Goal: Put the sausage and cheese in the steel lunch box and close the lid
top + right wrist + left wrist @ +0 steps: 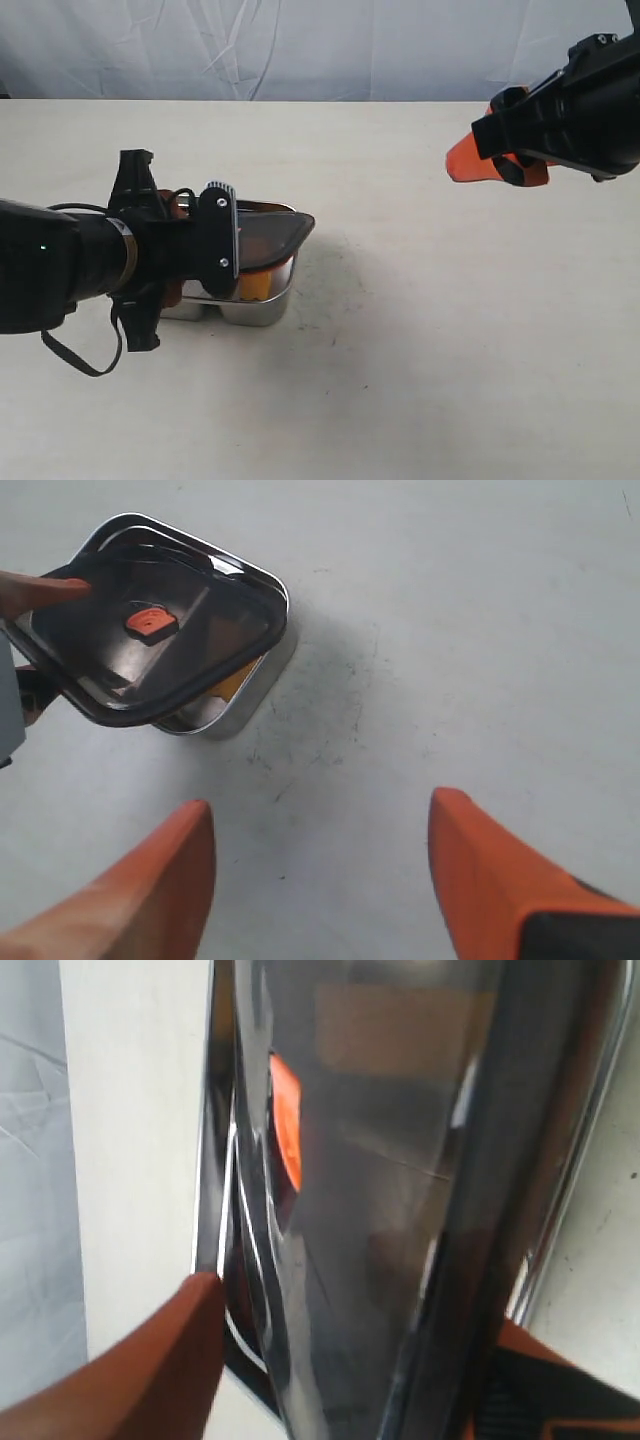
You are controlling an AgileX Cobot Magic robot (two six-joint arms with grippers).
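Lid [275, 235] sits skewed on the box [255, 310] at nine o'clock, cheese [232, 683] showing beneath, so it's unsealed. Left gripper [360, 1310] straddles the lid; gripping or not, I can't tell. Right gripper [320, 805], jaws apart and empty, hangs clear at two o'clock.

Left pincer [355, 1305] held low, fingers parted, right pincer [320, 805] raised, fingers spread wide

One steel box [255, 312]. One dark lid [270, 235], carrying one orange valve [150, 622]. One yellow cheese wedge [254, 286]. Two hands, each with two orange fingers [480, 870]: left hand [360, 1305], right hand [320, 805]. One table [430, 350].
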